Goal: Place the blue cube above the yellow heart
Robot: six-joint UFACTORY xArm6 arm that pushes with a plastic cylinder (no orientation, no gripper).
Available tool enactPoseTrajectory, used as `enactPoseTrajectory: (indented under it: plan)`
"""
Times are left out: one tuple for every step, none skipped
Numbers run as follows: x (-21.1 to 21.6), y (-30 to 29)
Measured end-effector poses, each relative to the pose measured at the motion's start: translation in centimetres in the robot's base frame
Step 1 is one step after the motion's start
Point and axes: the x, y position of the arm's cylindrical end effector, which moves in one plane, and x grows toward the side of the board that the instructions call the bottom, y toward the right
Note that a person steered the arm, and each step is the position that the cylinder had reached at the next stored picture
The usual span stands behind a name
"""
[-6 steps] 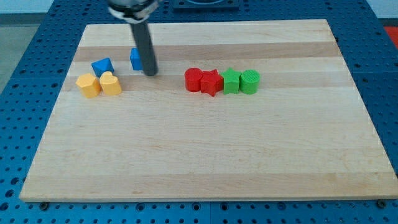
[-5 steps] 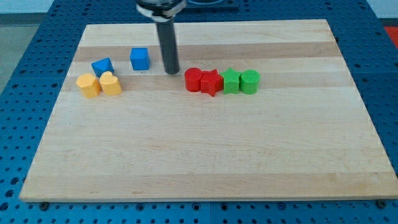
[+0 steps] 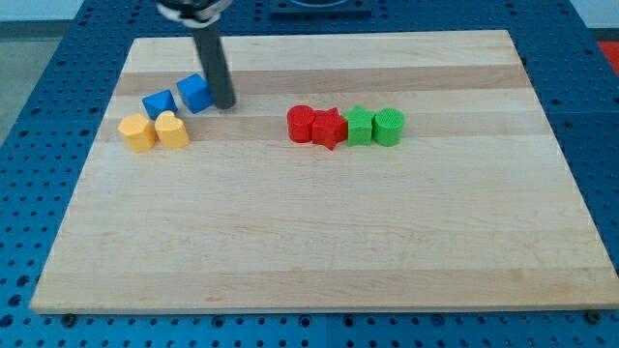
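The blue cube [image 3: 193, 93] sits near the view's top left, just up and right of the yellow heart [image 3: 173, 129]. My tip [image 3: 224, 105] touches the cube's right side. A second blue block, wedge-shaped [image 3: 159, 102], lies right beside the cube on its left and just above the yellow heart. A yellow rounded block [image 3: 137, 132] touches the heart on its left.
A row of four blocks stands at the middle right: a red cylinder [image 3: 301, 124], a red star [image 3: 329, 128], a green star-like block [image 3: 360, 126] and a green cylinder [image 3: 389, 127]. The wooden board [image 3: 319, 242] ends at blue perforated table on all sides.
My tip swung right, off the cube, then came back left and pushed the blue cube left, next to the blue wedge. The other blocks have not moved.
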Motion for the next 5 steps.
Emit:
enactPoseTrajectory:
  plan:
    - [-3.4,1.2]
    - [-4.1,-2.5]
    - [-2.0,-5.8]
    - [-0.9,-6.7]
    - [-1.2,-5.9]
